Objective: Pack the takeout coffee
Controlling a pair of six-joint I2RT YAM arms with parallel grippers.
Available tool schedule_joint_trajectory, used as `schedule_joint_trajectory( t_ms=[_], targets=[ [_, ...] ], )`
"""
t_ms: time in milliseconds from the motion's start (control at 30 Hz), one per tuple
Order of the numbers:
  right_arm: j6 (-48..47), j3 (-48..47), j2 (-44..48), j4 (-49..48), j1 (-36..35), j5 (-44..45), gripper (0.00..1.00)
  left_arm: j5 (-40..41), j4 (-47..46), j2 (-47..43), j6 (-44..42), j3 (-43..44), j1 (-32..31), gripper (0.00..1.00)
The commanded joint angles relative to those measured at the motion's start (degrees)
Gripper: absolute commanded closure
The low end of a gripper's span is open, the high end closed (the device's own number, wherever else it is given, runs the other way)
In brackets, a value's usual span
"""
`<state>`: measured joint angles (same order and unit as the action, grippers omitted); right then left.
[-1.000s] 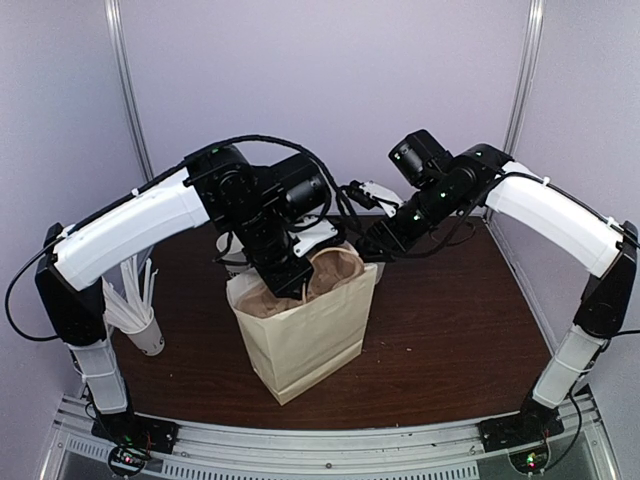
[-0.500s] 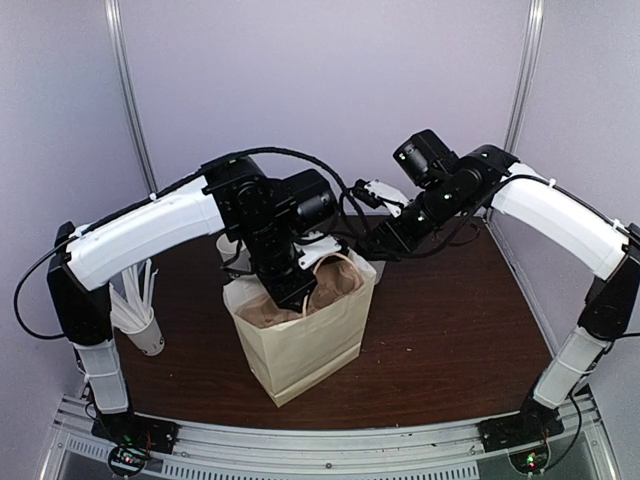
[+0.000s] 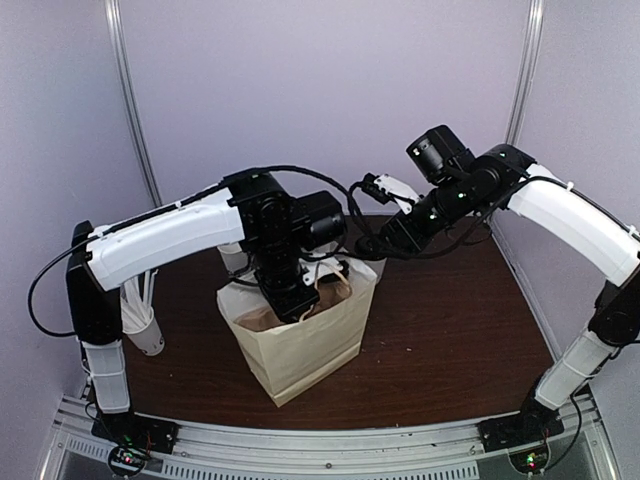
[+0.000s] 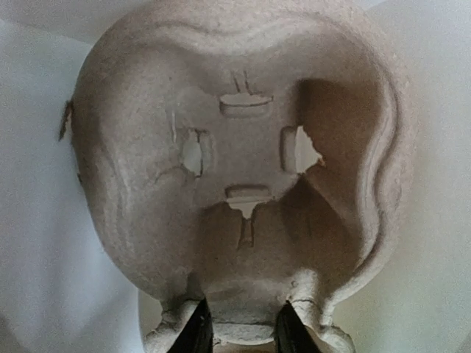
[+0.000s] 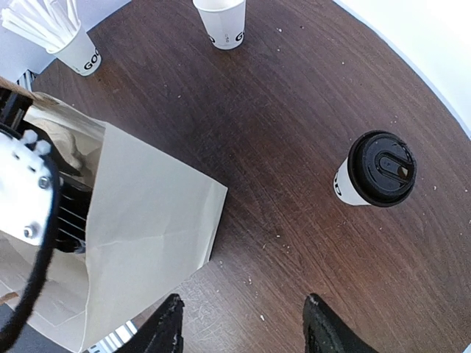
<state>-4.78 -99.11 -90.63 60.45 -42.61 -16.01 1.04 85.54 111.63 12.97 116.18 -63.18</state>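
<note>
Left fingers (image 4: 197, 334) are narrow, pinched on the bottom rim of the brown pulp cup carrier (image 4: 243, 147). The carrier fills the left wrist view with the hollow inside of its cup well facing the lens. From above, that left arm is bent over the brown paper bag (image 3: 300, 350), wrist down in the bag's open mouth.

Right fingers (image 5: 169, 331) stand apart with nothing between them, hanging above the dark worktop (image 5: 294, 110), just off the bag's folded side.

And the takeout coffee (image 5: 375, 170)? It's upright on the worktop, black lid on, dark print showing on the white side. It stands on its own, well apart from the bag and outside it, off to the right in the right wrist view.

Further back, a white cup of wrapped straws (image 5: 73, 44) stands near the bag's far corner. An open white cup (image 5: 224, 26) sits at the top edge of that same view. Both are upright, and both are well clear of the coffee.
</note>
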Motion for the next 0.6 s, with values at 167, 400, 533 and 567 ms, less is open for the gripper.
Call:
schedule_joint_trajectory(
  t_ms=[167, 400, 533, 567],
  targets=[
    [-0.74, 1.04, 2.64, -1.25, 0.99, 1.24, 0.44, -3.65, -4.68, 2.61, -0.75, -5.28, -0.09, 1.00],
    [-0.67, 1.54, 2.31, -1.36, 1.28, 0.55, 0.44, -5.93, -9.70, 3.45, 0.08, -10.51, 0.01, 1.00],
    [-0.60, 1.63, 2.05, -1.48, 1.33, 0.21, 0.43, -6.62, -10.97, 4.57, 0.09, -12.19, 0.07, 1.00],
    [-0.65, 1.62, 1.97, -1.46, 1.31, 0.16, 0.43, -6.37, -11.12, 4.76, 0.11, -12.35, 0.04, 1.00]
  ],
)
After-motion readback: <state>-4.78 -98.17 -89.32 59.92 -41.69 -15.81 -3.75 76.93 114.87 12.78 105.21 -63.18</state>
